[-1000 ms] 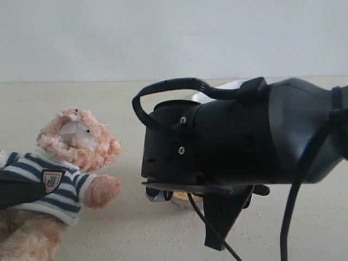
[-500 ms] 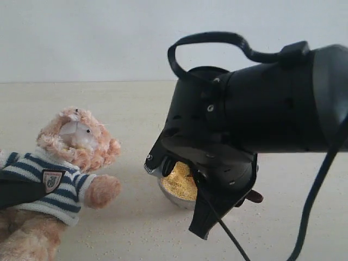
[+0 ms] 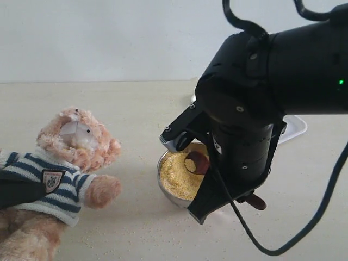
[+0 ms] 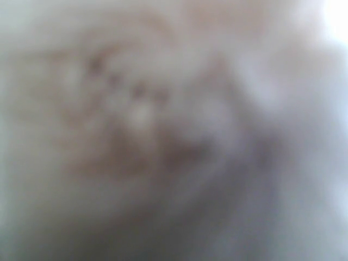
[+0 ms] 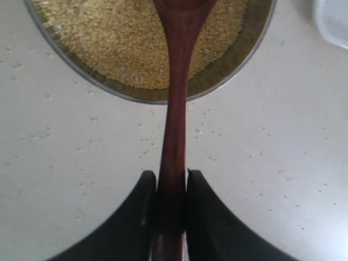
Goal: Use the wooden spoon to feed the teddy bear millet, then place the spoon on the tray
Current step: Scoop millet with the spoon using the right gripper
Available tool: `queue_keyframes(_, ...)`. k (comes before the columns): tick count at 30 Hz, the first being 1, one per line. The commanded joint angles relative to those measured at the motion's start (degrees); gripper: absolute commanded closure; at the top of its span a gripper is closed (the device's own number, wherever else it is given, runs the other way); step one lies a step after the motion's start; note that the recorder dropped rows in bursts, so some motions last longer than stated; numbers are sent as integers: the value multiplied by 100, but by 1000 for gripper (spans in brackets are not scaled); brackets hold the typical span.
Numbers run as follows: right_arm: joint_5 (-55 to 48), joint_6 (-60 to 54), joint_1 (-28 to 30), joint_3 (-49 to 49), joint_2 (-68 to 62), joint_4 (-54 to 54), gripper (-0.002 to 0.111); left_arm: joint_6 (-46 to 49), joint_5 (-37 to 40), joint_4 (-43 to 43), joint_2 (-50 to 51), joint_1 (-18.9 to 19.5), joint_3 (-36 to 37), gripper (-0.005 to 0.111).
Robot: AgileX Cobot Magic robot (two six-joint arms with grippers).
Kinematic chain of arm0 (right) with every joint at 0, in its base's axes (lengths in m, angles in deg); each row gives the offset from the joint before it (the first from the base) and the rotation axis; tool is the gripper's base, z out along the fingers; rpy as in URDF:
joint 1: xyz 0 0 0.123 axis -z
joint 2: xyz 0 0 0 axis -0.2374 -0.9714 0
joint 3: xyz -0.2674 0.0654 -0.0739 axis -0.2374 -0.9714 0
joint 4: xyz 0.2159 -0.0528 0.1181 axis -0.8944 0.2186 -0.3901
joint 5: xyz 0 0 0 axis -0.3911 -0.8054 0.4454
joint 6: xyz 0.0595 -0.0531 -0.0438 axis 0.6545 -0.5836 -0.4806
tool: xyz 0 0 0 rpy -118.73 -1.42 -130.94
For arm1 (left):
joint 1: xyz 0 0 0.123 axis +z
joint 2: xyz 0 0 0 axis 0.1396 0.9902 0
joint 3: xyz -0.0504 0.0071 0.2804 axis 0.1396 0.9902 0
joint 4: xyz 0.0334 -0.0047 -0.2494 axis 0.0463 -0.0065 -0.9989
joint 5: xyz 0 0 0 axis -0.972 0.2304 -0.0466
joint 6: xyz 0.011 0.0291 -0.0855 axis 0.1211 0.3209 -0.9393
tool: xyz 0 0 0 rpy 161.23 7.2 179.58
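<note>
The teddy bear [image 3: 76, 144] leans at the left in its striped sweater. My left gripper [image 3: 19, 193] grips its torso: one black finger presses across the sweater, the other is hidden. The left wrist view is only a blur of the teddy bear's fur [image 4: 136, 109]. The steel bowl [image 3: 166, 185] of yellow millet [image 3: 176, 174] stands mid-table. My right gripper [image 5: 171, 176] is shut on the wooden spoon's handle [image 5: 174, 136]. The wooden spoon's bowl [image 3: 196, 162] sits over the millet [image 5: 109, 38] near the far rim. Whether it touches the grain I cannot tell. The right gripper [image 3: 212, 190] hangs beside the bowl's right edge.
The white tray [image 3: 296, 128] lies behind the right arm, mostly hidden, and its corner [image 5: 334, 22] shows in the right wrist view. Loose millet grains [image 3: 136, 236] are scattered over the beige table around the bowl. A black cable [image 3: 304, 228] loops down from the right arm.
The right gripper has turned to point more steeply down, uncovering the bowl. The spoon's bowl has come into view over the millet. The bear and the left gripper have not moved.
</note>
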Motion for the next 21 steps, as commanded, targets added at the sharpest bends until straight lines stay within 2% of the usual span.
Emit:
queue_keyframes(1, -2, -330, 78, 17, 185, -414, 108, 24, 139, -105, -4, 13, -4, 102)
queue_keyframes(8, 2, -1010, 519, 17, 331, -1440, 108, 24, 139, -105, -4, 13, -4, 102)
queue_keyframes(21, -30, -1644, 1156, 6, 848, -2197, 108, 24, 139, -105, -4, 13, -4, 102)
